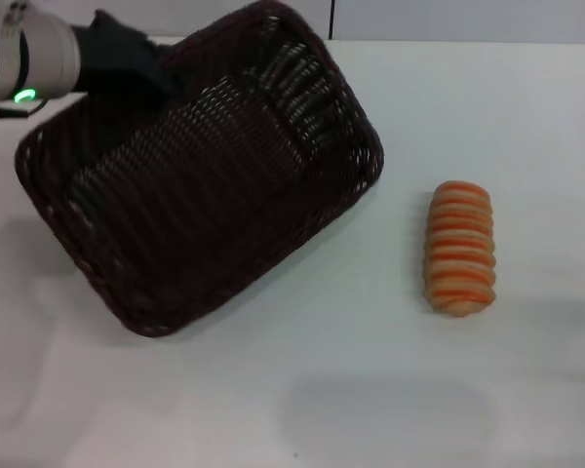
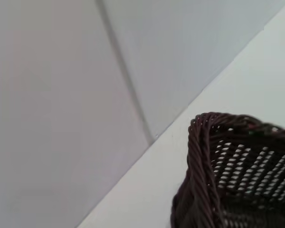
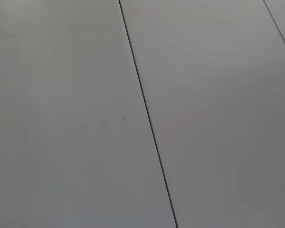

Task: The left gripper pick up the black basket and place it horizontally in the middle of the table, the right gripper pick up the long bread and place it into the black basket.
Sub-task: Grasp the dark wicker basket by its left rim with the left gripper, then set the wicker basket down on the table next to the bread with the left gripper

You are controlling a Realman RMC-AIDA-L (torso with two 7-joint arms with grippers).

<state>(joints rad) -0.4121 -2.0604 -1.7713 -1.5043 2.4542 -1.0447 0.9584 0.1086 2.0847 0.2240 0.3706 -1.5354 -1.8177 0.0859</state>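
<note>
The left tool (image 1: 141, 60) reaches in from the far left corner of the head view, its silver arm cut off by the frame edge with a green light showing on it; the black body of the tool sits against the far rim of the basket (image 1: 200, 175), and its fingers merge with the dark weave there, so whether they are spread or pinching the rim I cannot tell; the basket lies at a slant on the left half of the white desk (image 1: 370, 390), open side up, one corner pointing toward the far edge of the desk and another toward the near left; whether its base rests flat or is lifted is hard to make out; the bread (image 1: 459, 248) lies on the desk to the right of the basket, well apart from it, its length running from near to far; the left wrist view catches only one braided corner of the basket (image 2: 237, 171) against the desk and a grey wall behind, with none of the tool's own fingers in it; the right wrist view shows only plain grey panels with dark seams; the right tool appears in no view.
</note>
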